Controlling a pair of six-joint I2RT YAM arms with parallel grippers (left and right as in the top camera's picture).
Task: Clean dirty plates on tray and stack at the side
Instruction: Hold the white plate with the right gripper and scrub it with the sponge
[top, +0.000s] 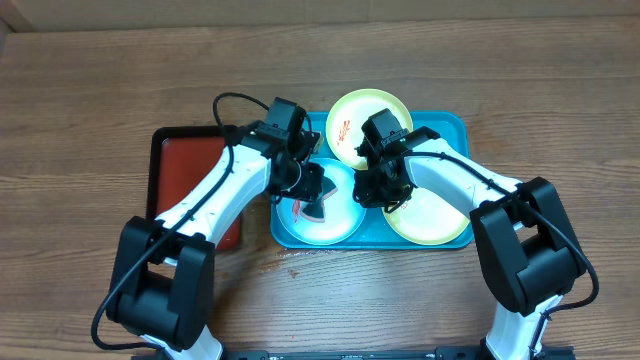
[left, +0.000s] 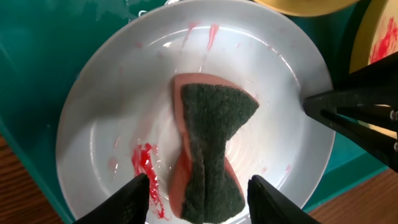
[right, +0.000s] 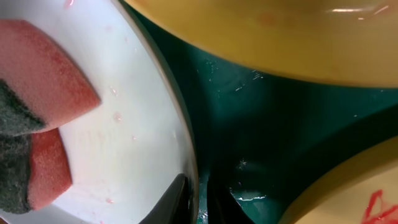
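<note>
The turquoise tray (top: 452, 120) holds three plates. A yellow-green plate (top: 365, 115) with red smears is at the back. A second yellow-green plate (top: 435, 222) is at the front right. The light blue plate (top: 335, 228) at the front left has red smears (left: 144, 163). A pink sponge with a dark scouring side (left: 211, 143) lies on it. My left gripper (left: 199, 199) is open, with a finger on either side of the sponge's near end. My right gripper (right: 198, 202) is shut on the blue plate's rim (right: 186, 143), also seen in the left wrist view (left: 311, 102).
A smaller red tray with a black rim (top: 185, 165) lies left of the turquoise tray. Both arms cross over the middle of the tray. Wet tray floor (right: 261, 124) shows between the plates. Wooden table surrounds the trays.
</note>
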